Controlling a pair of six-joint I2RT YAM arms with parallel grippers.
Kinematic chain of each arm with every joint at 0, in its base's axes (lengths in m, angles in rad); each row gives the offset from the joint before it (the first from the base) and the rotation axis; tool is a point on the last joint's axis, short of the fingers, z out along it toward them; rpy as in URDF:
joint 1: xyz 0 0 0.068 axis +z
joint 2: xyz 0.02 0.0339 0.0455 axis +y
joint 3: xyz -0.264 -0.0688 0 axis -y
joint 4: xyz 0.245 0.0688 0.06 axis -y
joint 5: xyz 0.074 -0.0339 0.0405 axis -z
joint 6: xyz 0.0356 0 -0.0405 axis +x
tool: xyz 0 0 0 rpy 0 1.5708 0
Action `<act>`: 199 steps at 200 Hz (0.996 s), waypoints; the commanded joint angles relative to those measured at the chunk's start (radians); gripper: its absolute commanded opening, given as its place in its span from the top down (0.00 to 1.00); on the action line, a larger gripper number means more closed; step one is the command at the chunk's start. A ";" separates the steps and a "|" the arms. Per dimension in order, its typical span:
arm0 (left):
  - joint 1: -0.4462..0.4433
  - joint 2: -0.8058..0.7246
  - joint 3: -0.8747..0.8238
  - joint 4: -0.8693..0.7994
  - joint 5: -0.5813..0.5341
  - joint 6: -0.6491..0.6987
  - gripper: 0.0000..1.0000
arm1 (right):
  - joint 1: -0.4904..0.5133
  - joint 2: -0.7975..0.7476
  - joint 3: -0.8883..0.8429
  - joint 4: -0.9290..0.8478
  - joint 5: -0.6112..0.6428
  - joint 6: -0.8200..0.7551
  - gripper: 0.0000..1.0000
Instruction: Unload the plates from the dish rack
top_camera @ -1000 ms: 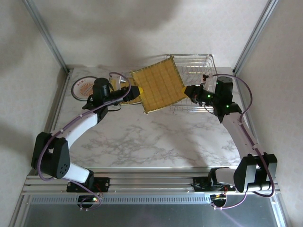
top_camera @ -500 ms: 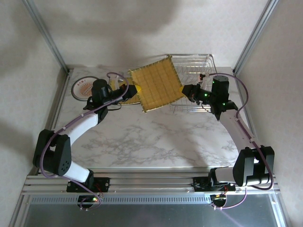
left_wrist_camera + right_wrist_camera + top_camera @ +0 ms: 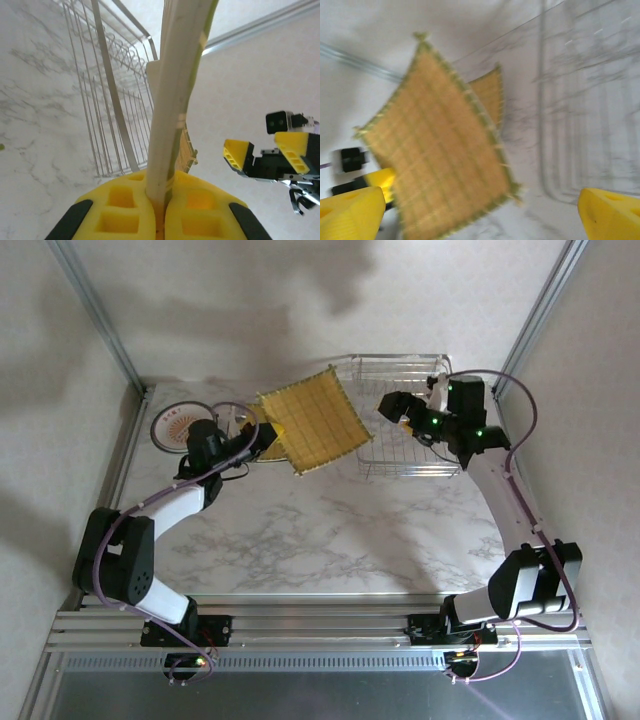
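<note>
Pinching the striped yellow square plate (image 3: 310,420) at the middle of its left side with the left gripper (image 3: 268,430), clamped tight on the plate's edge, in the upper middle of the top view. Holding this plate raised and tilted over the marble table (image 3: 330,530), its right corner overlapping in the frame the left rim of the dish rack (image 3: 415,455). Showing in the left wrist view the plate (image 3: 175,90) edge-on, rising from between the yellow fingers of the left gripper (image 3: 161,212), with the rack's wires (image 3: 107,85) at the upper left. Hovering with the right gripper (image 3: 392,408) over the left part of the rack, at the upper right of the top view, spread wide and holding nothing. Showing the same wide gap in the right wrist view, yellow fingertips in the two lower corners, blurred plate (image 3: 440,150) between. Having also a small round plate (image 3: 178,426) with orange centre lying flat at the far left of the table
</note>
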 commanded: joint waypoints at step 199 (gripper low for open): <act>-0.140 0.147 -0.158 0.410 -1.109 -0.377 1.00 | -0.028 0.062 0.231 -0.544 0.515 -0.399 0.01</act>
